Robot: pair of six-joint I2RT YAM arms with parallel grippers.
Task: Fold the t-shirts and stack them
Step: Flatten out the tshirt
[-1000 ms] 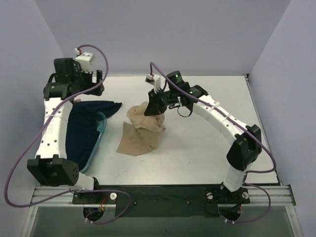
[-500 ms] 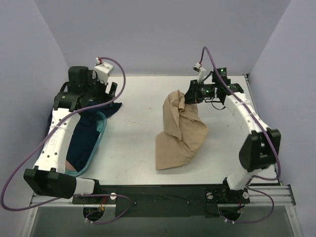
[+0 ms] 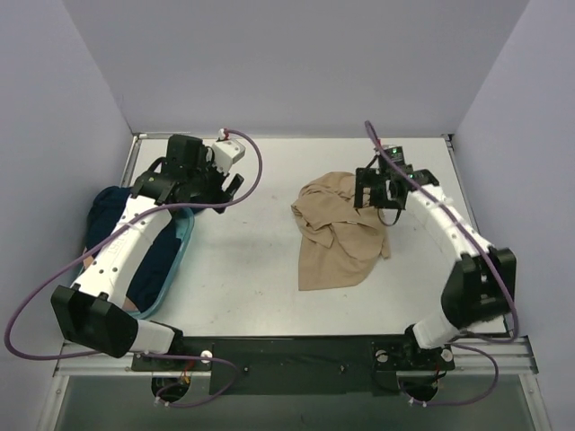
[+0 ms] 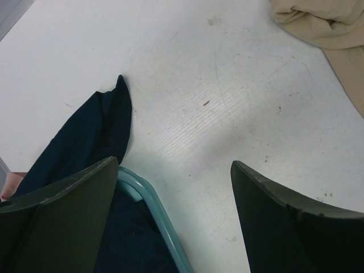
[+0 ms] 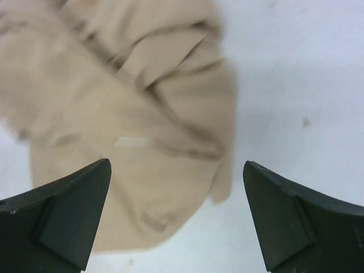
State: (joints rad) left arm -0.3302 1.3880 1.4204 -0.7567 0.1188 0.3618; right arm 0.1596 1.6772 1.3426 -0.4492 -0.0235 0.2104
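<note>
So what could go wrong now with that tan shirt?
1. The tan t-shirt lies crumpled in layers under the open right gripper. A pinch there might catch several folds, so the shirt lifts twisted instead of flat.
2. The open left gripper hangs close to the rim of the teal basket and the navy t-shirt draped over it. It might bump the basket or snag that shirt.

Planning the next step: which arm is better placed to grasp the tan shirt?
Right arm: its open jaws hang over the crumpled tan shirt. The left arm has its open jaws over bare table by the teal basket, apart from that shirt.
</note>
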